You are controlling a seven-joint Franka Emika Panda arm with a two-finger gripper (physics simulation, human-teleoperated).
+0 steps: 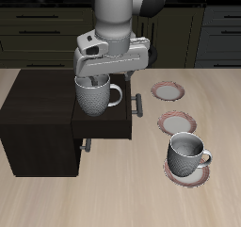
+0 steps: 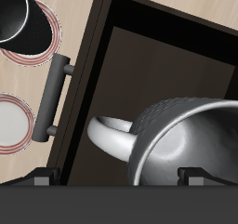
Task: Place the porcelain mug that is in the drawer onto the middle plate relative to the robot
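The porcelain mug (image 1: 95,98) is greyish-white and speckled, with its loop handle pointing toward the plates. My gripper (image 1: 93,79) is open astride its rim, and the mug stands in the open dark drawer (image 1: 105,129). In the wrist view the mug (image 2: 182,139) fills the space close under the fingers (image 2: 200,176), in the drawer's dark inside (image 2: 158,65). The middle plate (image 1: 176,122) is a bare saucer with a reddish-brown rim beside the drawer's grey handle (image 1: 137,106). It also shows in the wrist view (image 2: 13,124).
A second grey mug (image 1: 186,154) stands on the saucer (image 1: 187,173) nearest the table's front edge. A third saucer (image 1: 169,90) lies bare farther back. The dark cabinet (image 1: 38,118) stands beside the drawer. The drawer handle (image 2: 54,96) lies between the mug and the plates.
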